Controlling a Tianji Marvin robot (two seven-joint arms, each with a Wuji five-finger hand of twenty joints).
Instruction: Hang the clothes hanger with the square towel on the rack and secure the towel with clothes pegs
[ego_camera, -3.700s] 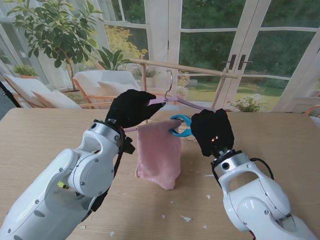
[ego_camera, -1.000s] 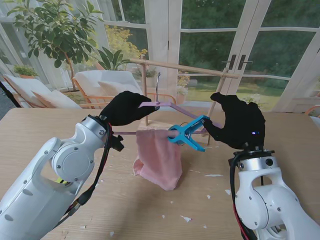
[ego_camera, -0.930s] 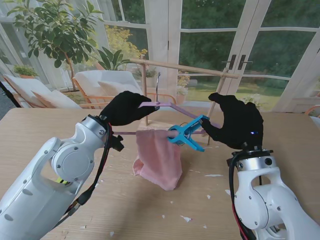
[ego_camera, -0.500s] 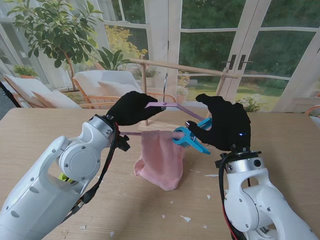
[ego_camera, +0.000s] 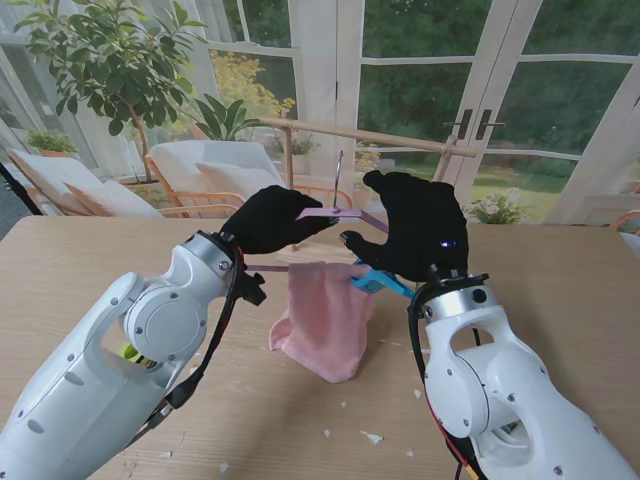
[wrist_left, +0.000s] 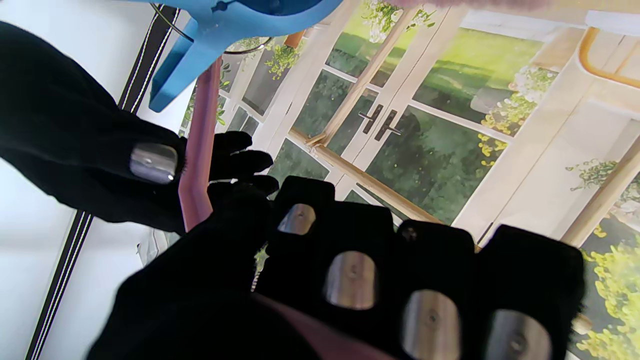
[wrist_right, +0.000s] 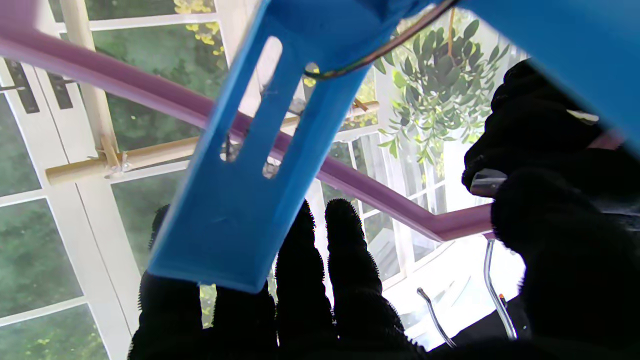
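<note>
**Hanger held aloft, blue peg at the towel's top edge**

The black-gloved left hand (ego_camera: 272, 218) was closed around the left shoulder of the slim purple plastic clothes hanger (ego_camera: 322, 212), holding it up above the light wooden table (ego_camera: 80, 260), nearer to me than the wooden rack's top rail (ego_camera: 370, 136). The hanger's thin metal hook (ego_camera: 339, 172) stood upright beneath that rail, and the stand view did not settle whether it touched the rail. The pink square towel (ego_camera: 327, 318) was draped over the hanger's lower bar and hung down, its bottom corner reaching close to the table.

The black-gloved right hand (ego_camera: 412, 228) was beside the left, at the hanger's right half, its fingers part open and not holding the blue plastic clothes peg (ego_camera: 376, 281). The peg's tip lay at the towel's upper right edge; whether it was clamped onto cloth could not be told from the stand view. In the right wrist view the peg (wrist_right: 280, 150) filled the frame against the fingers (wrist_right: 300, 280), with the hanger's purple arm (wrist_right: 150, 97) crossing behind it. In the left wrist view the peg (wrist_left: 230, 30) sat just beside the purple hanger bar (wrist_left: 197, 160), with the gloved fingers (wrist_left: 350, 270) curled closed
</note>
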